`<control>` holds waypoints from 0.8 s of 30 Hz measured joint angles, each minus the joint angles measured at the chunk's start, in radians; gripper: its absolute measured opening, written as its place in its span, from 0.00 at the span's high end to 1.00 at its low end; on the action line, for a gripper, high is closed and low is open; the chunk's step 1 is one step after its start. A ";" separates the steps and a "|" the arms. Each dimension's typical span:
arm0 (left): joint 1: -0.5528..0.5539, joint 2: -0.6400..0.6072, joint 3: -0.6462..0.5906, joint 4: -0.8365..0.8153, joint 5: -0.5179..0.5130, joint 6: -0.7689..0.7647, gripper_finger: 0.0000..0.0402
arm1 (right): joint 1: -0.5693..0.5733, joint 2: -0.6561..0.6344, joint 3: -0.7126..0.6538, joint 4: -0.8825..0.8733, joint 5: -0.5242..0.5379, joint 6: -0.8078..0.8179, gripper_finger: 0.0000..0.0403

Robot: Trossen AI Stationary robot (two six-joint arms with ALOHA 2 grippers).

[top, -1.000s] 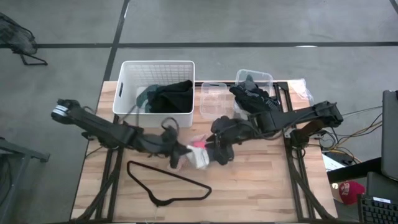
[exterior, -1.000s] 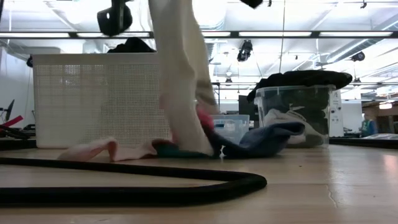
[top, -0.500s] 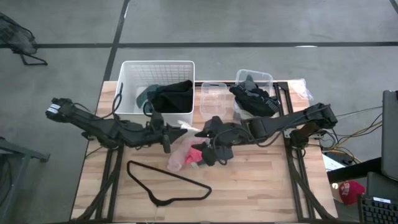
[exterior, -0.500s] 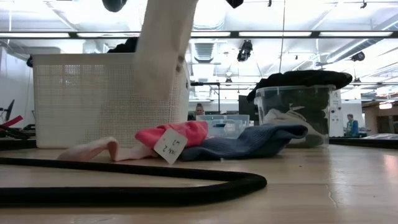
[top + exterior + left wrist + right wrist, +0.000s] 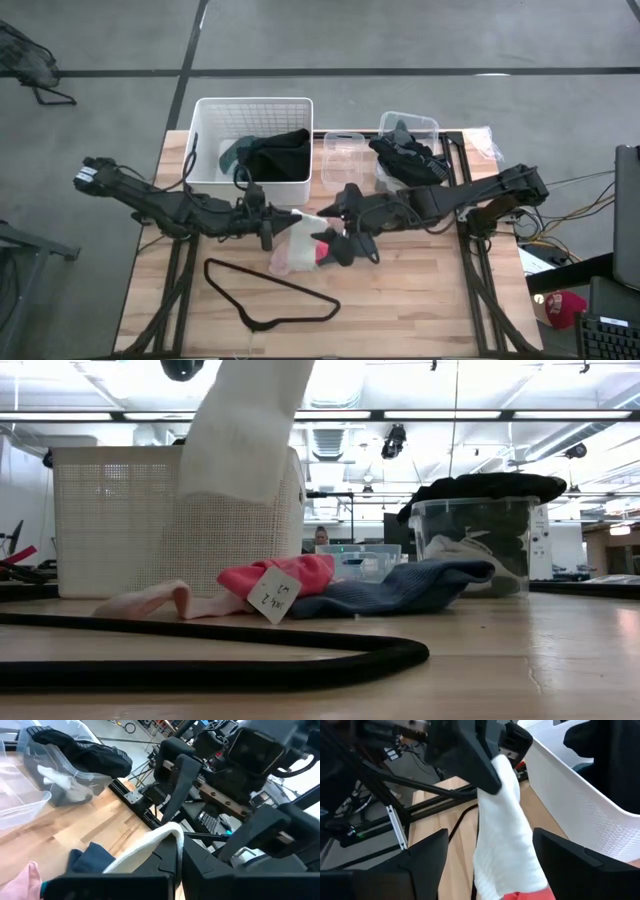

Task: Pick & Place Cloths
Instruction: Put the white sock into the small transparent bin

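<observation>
My left gripper (image 5: 283,216) is shut on a white sock (image 5: 245,430), which also shows in the right wrist view (image 5: 505,835). It hangs above the table in front of the white basket (image 5: 252,108). My right gripper (image 5: 325,222) is open and points toward the table's left. Its fingers (image 5: 420,855) stand on either side of the sock without touching it. Below lie a bright pink cloth with a paper tag (image 5: 275,575), a pale pink cloth (image 5: 150,600) and a dark blue cloth (image 5: 410,585), all resting on the table. My left gripper pinches the sock's upper end (image 5: 171,832) between its two fingers, coming about level from the table's left. The sock hangs slack below the fingers, its lower end (image 5: 235,495) clear of the table and of the other cloths.
The basket holds black and teal cloths (image 5: 270,155). A small clear bin (image 5: 345,160) and a clear bin heaped with black cloths (image 5: 408,150) stand at the far right. A black wire hanger (image 5: 270,295) lies near the front edge.
My left gripper has gone up and toward the table's left and the basket with the white sock. The sock's lower end has lifted off the cloth pile and now hangs clear. The bright pink cloth with its tag has come into sight behind it.
</observation>
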State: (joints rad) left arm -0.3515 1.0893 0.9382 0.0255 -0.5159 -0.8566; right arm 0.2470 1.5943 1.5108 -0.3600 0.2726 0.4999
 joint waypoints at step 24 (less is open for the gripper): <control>-0.005 0.000 -0.001 0.158 0.114 0.053 0.95 | -0.010 0.041 0.029 -0.015 -0.006 0.001 0.95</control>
State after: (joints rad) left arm -0.3565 1.0893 0.9375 0.1836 -0.4015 -0.8039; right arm 0.2370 1.6354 1.5402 -0.3753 0.2668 0.5007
